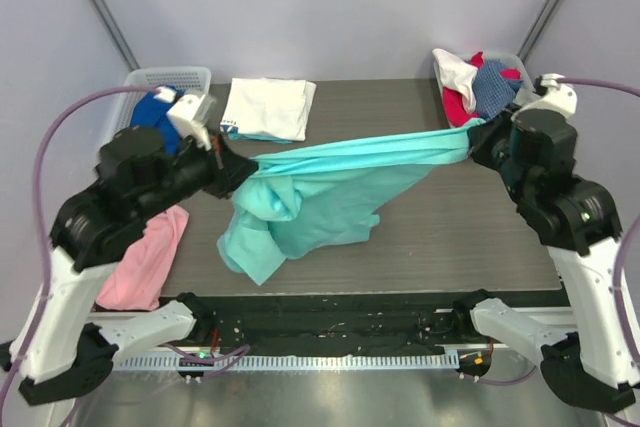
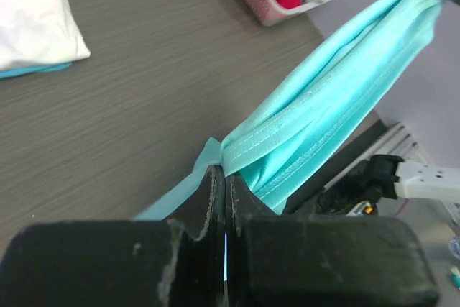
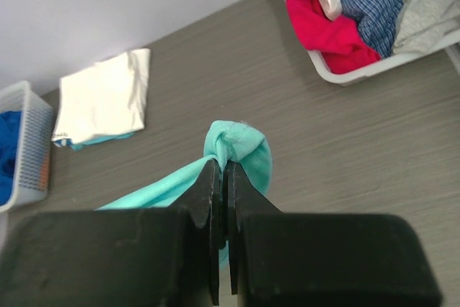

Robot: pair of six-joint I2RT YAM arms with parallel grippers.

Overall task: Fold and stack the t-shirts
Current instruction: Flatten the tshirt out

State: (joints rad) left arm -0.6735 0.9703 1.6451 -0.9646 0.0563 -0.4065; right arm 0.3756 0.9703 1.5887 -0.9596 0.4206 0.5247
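A mint-green t-shirt hangs stretched above the table between my two grippers, its lower part draping onto the dark tabletop. My left gripper is shut on its left end; the hem shows in the left wrist view at my closed jaws. My right gripper is shut on its right end, bunched at the jaws in the right wrist view. A folded white t-shirt lies at the back, also seen in the left wrist view and in the right wrist view.
A white basket at the back left holds a blue garment. A basket at the back right holds red, white, checked and grey clothes. A pink garment lies at the left edge of the table.
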